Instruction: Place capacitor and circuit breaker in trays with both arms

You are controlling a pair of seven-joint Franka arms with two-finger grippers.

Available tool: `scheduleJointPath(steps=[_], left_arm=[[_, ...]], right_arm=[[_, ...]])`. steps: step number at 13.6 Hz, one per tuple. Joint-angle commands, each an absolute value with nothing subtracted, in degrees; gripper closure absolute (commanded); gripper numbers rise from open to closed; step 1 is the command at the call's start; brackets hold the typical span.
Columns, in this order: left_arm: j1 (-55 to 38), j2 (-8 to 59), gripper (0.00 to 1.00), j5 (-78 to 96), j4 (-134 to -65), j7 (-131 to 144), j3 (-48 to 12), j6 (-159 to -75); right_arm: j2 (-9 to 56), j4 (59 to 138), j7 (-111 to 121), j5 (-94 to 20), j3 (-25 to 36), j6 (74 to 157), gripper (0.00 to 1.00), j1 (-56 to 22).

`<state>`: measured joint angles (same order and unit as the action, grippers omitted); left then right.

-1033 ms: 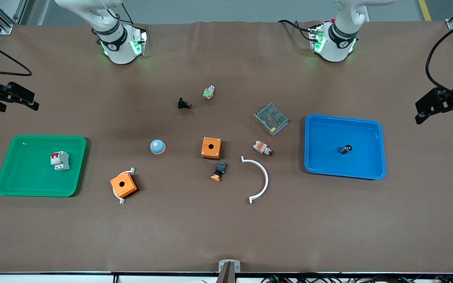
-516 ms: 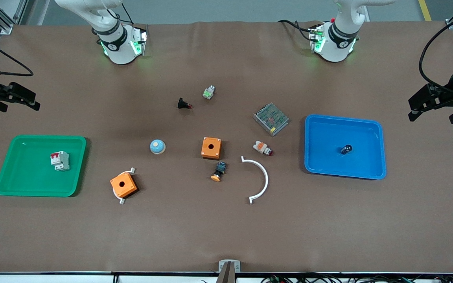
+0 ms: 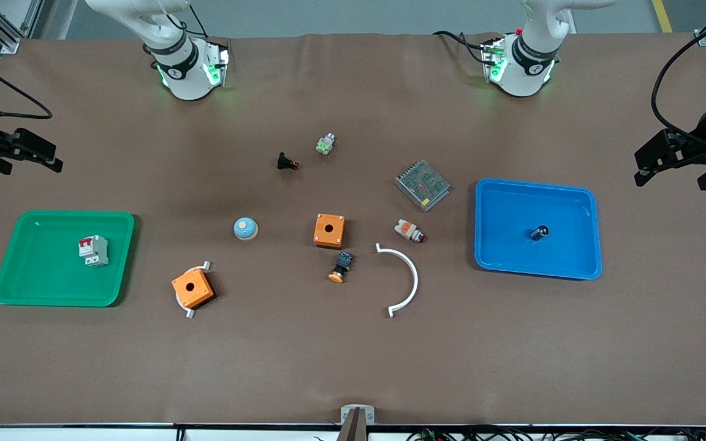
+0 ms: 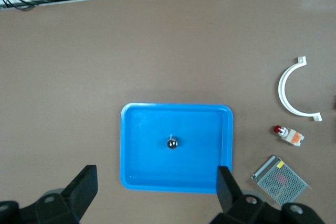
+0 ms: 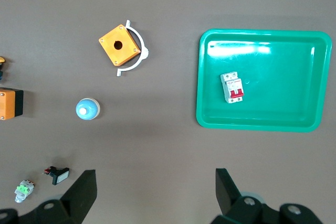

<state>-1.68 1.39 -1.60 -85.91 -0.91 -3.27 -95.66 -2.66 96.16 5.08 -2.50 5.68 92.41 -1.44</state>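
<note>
The capacitor (image 3: 539, 232), a tiny dark cylinder, lies in the blue tray (image 3: 537, 274) at the left arm's end of the table. It also shows in the left wrist view (image 4: 172, 143) with its silvery end up. The circuit breaker (image 3: 93, 250), white-grey with red levers, lies in the green tray (image 3: 53, 299) at the right arm's end; it also shows in the right wrist view (image 5: 232, 87). My left gripper (image 3: 671, 179) (image 4: 156, 174) is open and empty, high beside the blue tray. My right gripper (image 3: 29, 165) (image 5: 155, 177) is open and empty, high beside the green tray.
On the table's middle lie two orange boxes (image 3: 329, 230) (image 3: 192, 288), a white arc (image 3: 405, 282), a blue-white dome (image 3: 246, 228), a black pushbutton with orange cap (image 3: 341, 267), a white-orange part (image 3: 409, 231), a mesh metal box (image 3: 423, 184), a black red-tipped part (image 3: 286, 162) and a green-white part (image 3: 325, 144).
My left gripper has drifted a little toward the table's middle and the robots' side. My right gripper has hardly moved. The capacitor and circuit breaker lie still in their trays.
</note>
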Motion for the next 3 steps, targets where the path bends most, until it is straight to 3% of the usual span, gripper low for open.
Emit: scheduleJointPath(steps=[1,3], left_arm=[[-1.4,0.1,0.0,-0.8,-86.0,-1.9,-3.2,-93.4],[-1.6,0.1,0.0,-0.8,-86.0,-1.8,-3.2,-93.4]], right_arm=[[-3.9,96.7,4.0,-1.8,5.6,91.7,0.0,-1.8],[-4.6,96.6,4.0,-1.8,5.6,91.2,0.0,-1.8]])
